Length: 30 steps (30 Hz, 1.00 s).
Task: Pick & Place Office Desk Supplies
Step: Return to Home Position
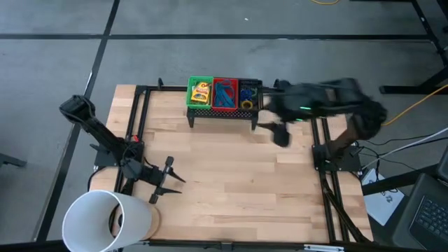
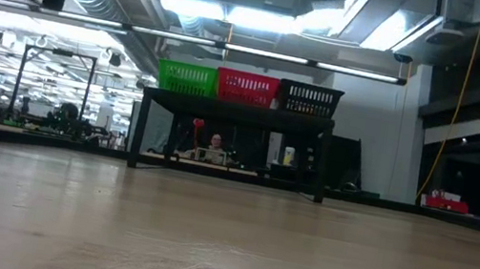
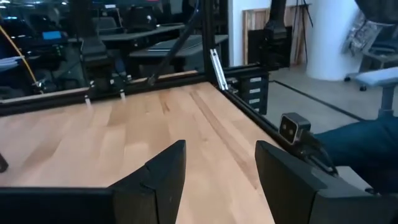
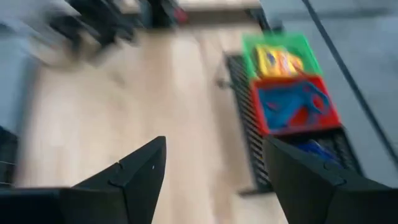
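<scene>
yellow crayon boxes (image 1: 201,92) in green tray (image 1: 200,79); left claw (image 3: 221,152), right claw (image 4: 214,146) spread, empty.

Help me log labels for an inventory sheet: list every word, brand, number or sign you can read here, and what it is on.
No text can be read in any view.
Print on the yellow crayon box, in the green tray: too small and blurred to read.
Dark mark on the white sheet, at the high view's lower right: too small to read.
</scene>
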{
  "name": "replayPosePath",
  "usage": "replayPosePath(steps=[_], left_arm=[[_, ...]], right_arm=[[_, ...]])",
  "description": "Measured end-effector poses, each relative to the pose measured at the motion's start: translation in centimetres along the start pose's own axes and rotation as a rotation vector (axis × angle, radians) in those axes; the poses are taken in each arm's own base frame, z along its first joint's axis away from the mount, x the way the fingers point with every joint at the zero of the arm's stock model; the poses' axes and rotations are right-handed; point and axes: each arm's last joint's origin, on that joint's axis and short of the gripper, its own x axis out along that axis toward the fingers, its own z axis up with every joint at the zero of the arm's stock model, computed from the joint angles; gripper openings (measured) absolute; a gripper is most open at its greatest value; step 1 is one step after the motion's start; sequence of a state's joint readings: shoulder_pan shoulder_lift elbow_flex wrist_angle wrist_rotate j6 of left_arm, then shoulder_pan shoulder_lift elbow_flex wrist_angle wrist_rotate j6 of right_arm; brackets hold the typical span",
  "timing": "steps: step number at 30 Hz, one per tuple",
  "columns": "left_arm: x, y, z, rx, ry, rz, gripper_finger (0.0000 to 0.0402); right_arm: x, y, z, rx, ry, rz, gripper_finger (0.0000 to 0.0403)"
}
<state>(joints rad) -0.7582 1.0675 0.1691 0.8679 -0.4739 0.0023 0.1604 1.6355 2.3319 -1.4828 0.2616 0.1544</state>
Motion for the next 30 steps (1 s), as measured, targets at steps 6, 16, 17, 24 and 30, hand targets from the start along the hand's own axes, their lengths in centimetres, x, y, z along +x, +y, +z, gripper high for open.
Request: replayPosePath(steps=[6,16,17,24,30], left_arm=[[0.8,-0.5,2.6,0.034,0.041,-0.012,0.0191],[0.2,-0.2,4.6,-0.016,-0.070,-0.021,0.0191],[0.3,-0.2,4.6,-0.001,-0.066,-0.019,0.0191],[0.2,-0.1,5.2,-0.080,-0.131,-0.028,0.0191],[-0.2,0.7,5.7,-0.001,-0.140,-0.283,0.0191]], right_arm=[[-8.1,3.9,-2.0,-0.020,-0.259,0.224,0.0265],[-11.3,13.0,-6.0,-0.292,-0.349,0.341,0.0263],[-11.1,13.6,-6.4,-0.312,-0.327,0.364,0.0263],[-6.7,18.2,-10.1,-0.286,-0.244,0.202,0.0263],[-6.2,17.3,-13.6,-0.300,-0.367,0.260,0.0263]])
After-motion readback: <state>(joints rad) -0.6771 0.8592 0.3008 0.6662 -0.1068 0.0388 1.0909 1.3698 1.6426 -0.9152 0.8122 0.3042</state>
